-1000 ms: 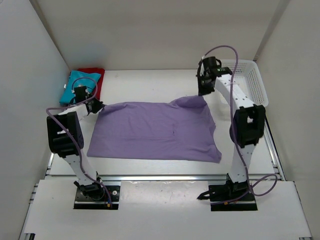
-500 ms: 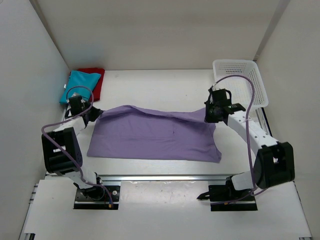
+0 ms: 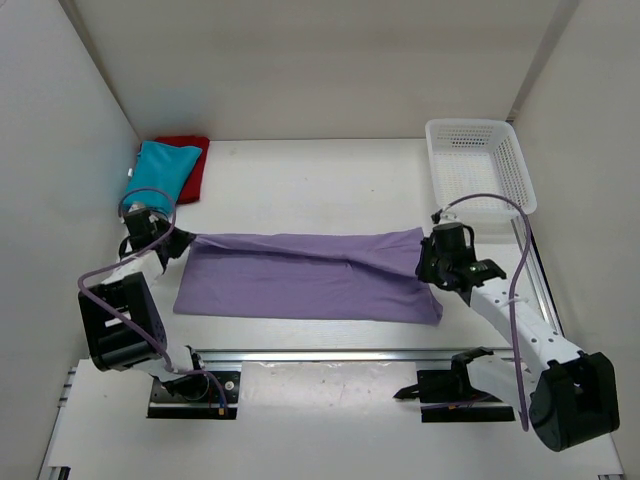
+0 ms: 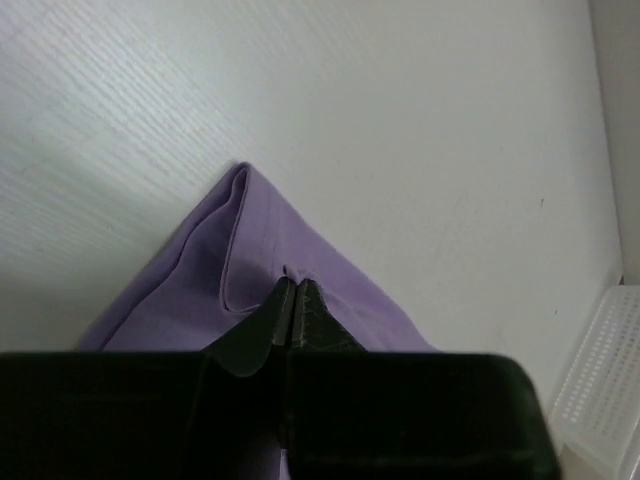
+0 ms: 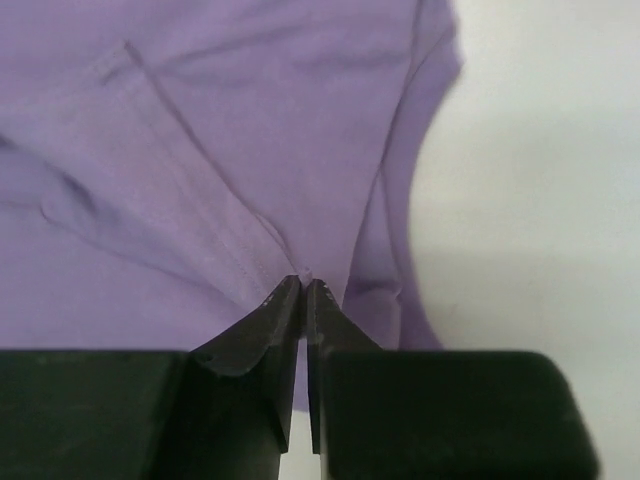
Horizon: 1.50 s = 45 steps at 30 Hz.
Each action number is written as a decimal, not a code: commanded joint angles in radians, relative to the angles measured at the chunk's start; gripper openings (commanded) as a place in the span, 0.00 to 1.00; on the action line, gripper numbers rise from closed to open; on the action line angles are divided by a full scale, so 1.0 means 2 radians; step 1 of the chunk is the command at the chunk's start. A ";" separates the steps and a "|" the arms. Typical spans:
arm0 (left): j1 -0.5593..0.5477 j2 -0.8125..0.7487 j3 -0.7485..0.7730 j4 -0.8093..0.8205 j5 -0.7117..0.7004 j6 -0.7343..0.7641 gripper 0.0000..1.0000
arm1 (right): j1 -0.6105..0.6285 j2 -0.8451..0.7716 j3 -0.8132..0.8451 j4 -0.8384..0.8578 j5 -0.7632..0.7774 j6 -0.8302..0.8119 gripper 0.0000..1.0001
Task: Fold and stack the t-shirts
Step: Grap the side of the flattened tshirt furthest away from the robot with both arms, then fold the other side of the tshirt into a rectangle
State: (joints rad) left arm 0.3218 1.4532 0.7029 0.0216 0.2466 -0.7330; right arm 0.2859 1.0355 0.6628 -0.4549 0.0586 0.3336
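Tools clamped on cloth, both of them: left tool (image 4: 293, 290) with jaws pressed together on a doubled corner of the lavender shirt (image 4: 240, 250), low over the white surface (image 4: 400, 120); right tool (image 5: 303, 285) with jaws nearly touching, pinching a hemmed edge of the same shirt close to its right side. Seen from above, stretched between the two tools as a long band across the middle of the surface, far part doubled over the near part, still held up off the surface. Further out, at the far left corner, teal shirt (image 3: 155, 172) folded and resting on top of the red shirt (image 3: 193, 158), both beside the left wall. At the far right corner, white mesh basket (image 3: 470, 125), close to the lavender shirt
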 commanded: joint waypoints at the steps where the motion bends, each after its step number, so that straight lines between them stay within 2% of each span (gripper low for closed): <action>1: 0.008 0.013 -0.010 0.008 0.031 -0.006 0.10 | 0.022 -0.018 -0.037 0.030 0.015 0.039 0.06; 3: 0.025 0.017 -0.022 0.023 0.055 -0.020 0.15 | 0.014 -0.028 -0.060 0.037 -0.002 0.049 0.07; 6: 0.047 -0.005 -0.038 0.058 0.082 -0.049 0.31 | 0.032 -0.056 -0.082 0.043 0.006 0.067 0.17; 9: 0.041 -0.045 -0.038 0.064 0.074 -0.066 0.36 | 0.033 -0.077 -0.075 0.028 0.037 0.065 0.20; 12: 0.016 -0.088 -0.043 0.070 0.044 -0.068 0.30 | 0.023 -0.099 -0.062 0.040 0.036 0.052 0.24; 14: -0.001 -0.118 -0.061 0.080 0.019 -0.073 0.28 | 0.010 -0.085 -0.054 0.061 -0.004 0.041 0.23; 16: -0.019 -0.157 -0.093 0.090 -0.002 -0.071 0.26 | 0.013 -0.051 -0.045 0.082 -0.039 0.032 0.18; 17: -0.036 -0.163 -0.098 0.094 -0.018 -0.066 0.27 | 0.022 -0.020 -0.035 0.100 -0.043 0.034 0.07; 18: -0.044 -0.168 -0.100 0.090 -0.024 -0.060 0.26 | 0.039 -0.003 -0.029 0.106 -0.042 0.025 0.00; 21: -0.093 -0.161 -0.113 0.099 -0.054 -0.046 0.26 | 0.059 0.100 0.020 0.168 -0.081 0.009 0.00; 22: -0.096 -0.145 -0.120 0.100 -0.053 -0.046 0.26 | 0.068 0.112 0.027 0.181 -0.081 0.007 0.00; 24: -0.076 -0.113 -0.135 0.134 -0.010 -0.077 0.24 | 0.072 0.160 0.051 0.201 -0.075 -0.001 0.15; 28: -0.030 -0.007 -0.154 0.186 0.081 -0.113 0.17 | 0.069 0.232 0.090 0.224 -0.076 -0.013 0.33; 31: -0.015 0.010 -0.154 0.186 0.090 -0.116 0.14 | 0.071 0.265 0.112 0.222 -0.062 -0.020 0.34; 36: 0.014 -0.037 -0.164 0.156 0.050 -0.114 0.11 | 0.077 0.289 0.115 0.220 -0.045 -0.023 0.34; 39: 0.025 -0.113 -0.164 0.145 0.022 -0.109 0.14 | 0.068 0.298 0.110 0.224 -0.064 -0.024 0.34; 40: 0.010 -0.166 -0.137 0.095 -0.039 -0.060 0.18 | 0.069 0.307 0.111 0.224 -0.074 -0.022 0.32; 42: 0.000 -0.172 -0.126 0.082 -0.039 -0.051 0.19 | 0.076 0.314 0.114 0.234 -0.078 -0.025 0.32; 44: -0.016 -0.161 -0.119 0.087 -0.031 -0.046 0.20 | 0.074 0.320 0.116 0.240 -0.085 -0.023 0.27; 45: -0.027 -0.155 -0.121 0.087 -0.022 -0.043 0.19 | 0.074 0.324 0.117 0.238 -0.087 -0.022 0.20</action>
State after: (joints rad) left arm 0.3153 1.1355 0.4309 0.2455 0.2283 -0.8810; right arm 0.4309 1.6657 0.8654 -0.0341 -0.0917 0.2916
